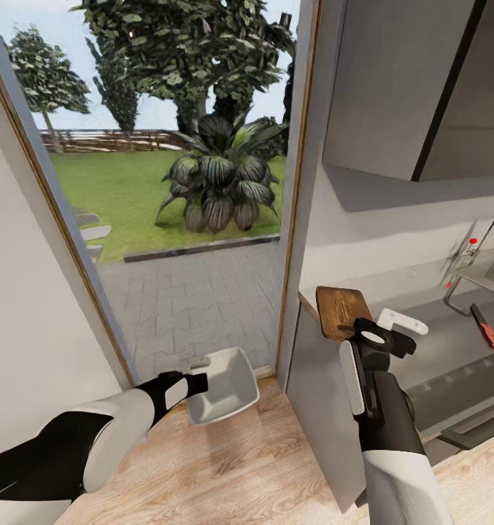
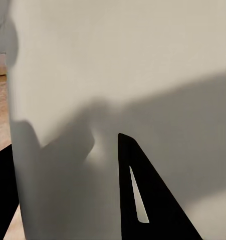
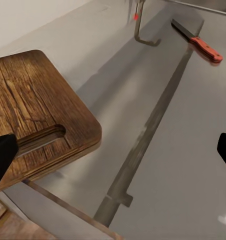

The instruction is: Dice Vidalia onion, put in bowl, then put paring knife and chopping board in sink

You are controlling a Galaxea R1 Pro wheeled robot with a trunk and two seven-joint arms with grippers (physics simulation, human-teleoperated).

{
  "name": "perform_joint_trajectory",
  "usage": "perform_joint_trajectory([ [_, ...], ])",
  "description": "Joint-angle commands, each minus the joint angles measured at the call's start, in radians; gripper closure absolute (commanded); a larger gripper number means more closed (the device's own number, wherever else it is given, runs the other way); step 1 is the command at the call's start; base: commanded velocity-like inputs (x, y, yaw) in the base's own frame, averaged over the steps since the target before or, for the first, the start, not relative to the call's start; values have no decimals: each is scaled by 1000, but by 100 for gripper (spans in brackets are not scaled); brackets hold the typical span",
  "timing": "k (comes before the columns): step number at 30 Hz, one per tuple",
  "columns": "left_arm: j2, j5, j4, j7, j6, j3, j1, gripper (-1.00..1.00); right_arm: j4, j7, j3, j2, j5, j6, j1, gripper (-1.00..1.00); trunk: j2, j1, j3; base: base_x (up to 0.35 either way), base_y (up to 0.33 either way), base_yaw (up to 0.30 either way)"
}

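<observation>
Brown wooden chopping board [image 3: 40, 117] on grey counter [image 3: 183, 150] end; right tool [image 1: 384, 332] jaws wide, just beside it. Red-handled paring knife [image 3: 199, 44] lies near tap. Left tool [image 1: 190, 382] holds glossy white bowl [image 1: 225, 386] over wooden floor [image 1: 254, 467].

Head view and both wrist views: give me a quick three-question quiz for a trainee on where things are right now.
1. True or false: the paring knife lies on the chopping board.
2. The bowl is: A) on the chopping board; B) at the left gripper, above the wooden floor; C) beside the paring knife.
3. Fill in: the right gripper has its jaws ____.
Key: 1 false; 2 B; 3 open.
</observation>
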Motion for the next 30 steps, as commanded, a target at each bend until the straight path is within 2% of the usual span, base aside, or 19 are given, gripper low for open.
perform_joint_trajectory([
  [1,0,10,2,2,2,-6,-1,100,-1,-3,-1,0,-3,6,-1,-100,-2,0,-3,0,0,0],
  [30,0,10,3,2,6,-6,13,100,17,-3,-7,0,-4,6,-1,-100,-2,0,-40,0,0,0],
])
